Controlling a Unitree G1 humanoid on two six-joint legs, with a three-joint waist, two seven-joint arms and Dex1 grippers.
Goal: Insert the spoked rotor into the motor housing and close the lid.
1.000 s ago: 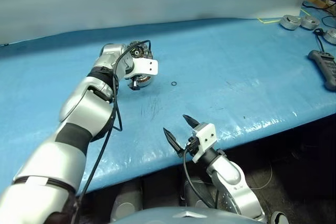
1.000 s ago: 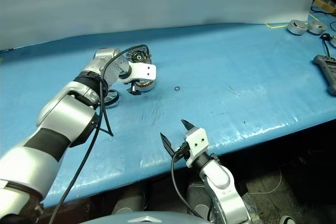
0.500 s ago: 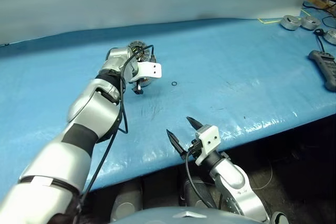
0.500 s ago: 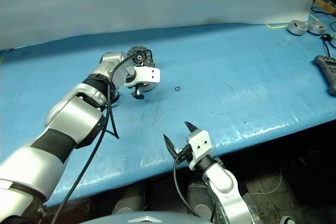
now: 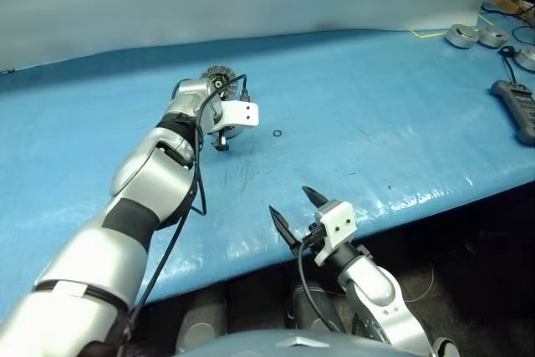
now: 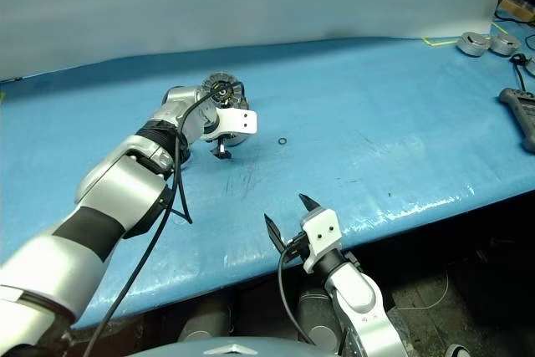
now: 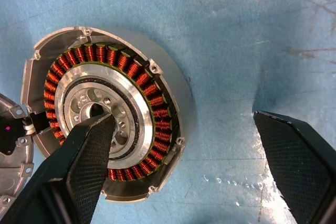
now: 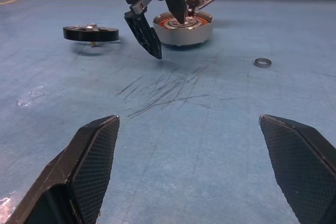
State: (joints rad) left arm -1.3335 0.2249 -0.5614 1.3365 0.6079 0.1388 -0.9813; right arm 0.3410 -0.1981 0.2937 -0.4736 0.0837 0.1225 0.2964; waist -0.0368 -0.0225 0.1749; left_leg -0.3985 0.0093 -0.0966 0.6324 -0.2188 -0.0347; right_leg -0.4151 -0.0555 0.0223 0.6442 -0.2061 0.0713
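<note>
Left end effector point(image 7: 184, 145), fingers apart, straddles the motor housing point(image 7: 105, 111) rim; open table point(image 5: 376, 114) rightward.

On the desk point(image 5: 376, 98), the motor housing point(image 7: 105, 129) sits under the left gripper point(image 8: 163, 30) — the spoked rotor point(image 8: 91, 33) to its left, a small ring point(image 5: 277, 133) to its right (apart). The right gripper point(image 5: 294, 213) hangs at the near edge.
</note>
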